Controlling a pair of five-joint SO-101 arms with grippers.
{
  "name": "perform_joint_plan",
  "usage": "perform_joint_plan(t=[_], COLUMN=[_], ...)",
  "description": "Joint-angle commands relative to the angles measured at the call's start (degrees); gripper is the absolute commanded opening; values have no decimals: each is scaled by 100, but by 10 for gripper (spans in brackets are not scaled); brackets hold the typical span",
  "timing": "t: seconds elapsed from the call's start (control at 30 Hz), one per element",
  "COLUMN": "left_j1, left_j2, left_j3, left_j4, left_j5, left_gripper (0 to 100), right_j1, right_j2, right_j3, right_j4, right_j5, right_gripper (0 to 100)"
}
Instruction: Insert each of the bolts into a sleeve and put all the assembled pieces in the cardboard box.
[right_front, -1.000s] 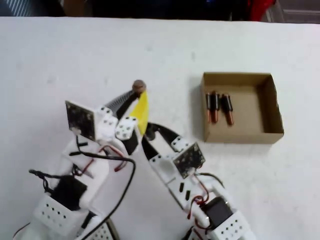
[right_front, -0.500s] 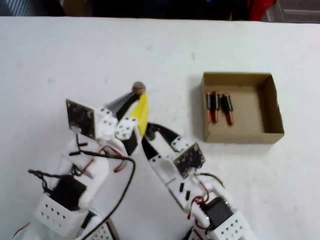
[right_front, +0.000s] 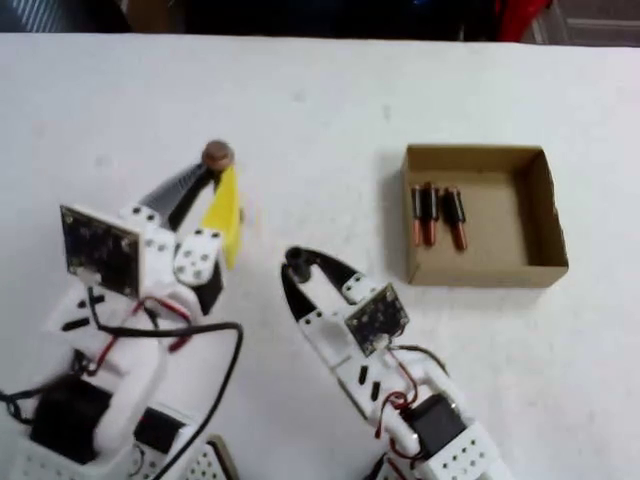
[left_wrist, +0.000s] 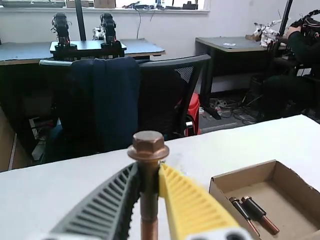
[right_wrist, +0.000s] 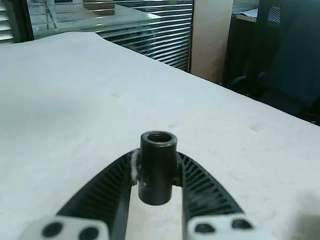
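My left gripper (right_front: 213, 172) (left_wrist: 149, 175), with one grey and one yellow finger, is shut on a copper bolt (right_front: 217, 155) (left_wrist: 148, 182) that stands with its hex head up. My right gripper (right_front: 297, 270) (right_wrist: 156, 167) is shut on a black sleeve (right_front: 296, 268) (right_wrist: 157, 166) held upright, its open bore facing up. Bolt and sleeve are apart, the bolt to the left of the sleeve and farther back. The cardboard box (right_front: 533, 214) (left_wrist: 285, 176) at the right holds three assembled pieces (right_front: 438, 214) (left_wrist: 252, 213), copper bolts in black sleeves.
White table (right_front: 320, 100) all round. The box stands to the right of the right gripper. A dark chair (left_wrist: 120, 100) and desks are in the room behind the table's far edge.
The left arm has swung left and back, carrying the bolt away from the sleeve. The right arm with the sleeve has kept still.
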Motion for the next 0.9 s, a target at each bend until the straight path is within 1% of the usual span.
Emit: perform_joint_plan(t=[0.0, 0.13, 0.3, 0.5, 0.57, 0.63, 0.77, 0.87], left_j1=[-40, -57, -127, -1033, -1226, -1332, -1446, -1420], left_j2=[4, -110, -796, -892, -892, -892, -892, -892], left_j3=[-651, -879, -879, -932, -914, -879, -879, -862], left_j4=[404, 686, 756, 1284, 1319, 1327, 1635, 1688], left_j5=[-53, -53, -97, -62, -62, -18, 457, 466], left_gripper=[22, 22, 21, 21, 21, 21, 21, 21], right_j1=[4, 4, 4, 4, 4, 4, 4, 4], right_j2=[-48, -48, -40, -31, -31, -31, -31, -22], right_j3=[53, 53, 53, 53, 53, 53, 53, 53], right_j4=[13, 13, 13, 13, 13, 13, 22, 22], right_j5=[79, 79, 79, 79, 79, 79, 79, 79], right_gripper=[17, 17, 17, 17, 17, 17, 17, 17])
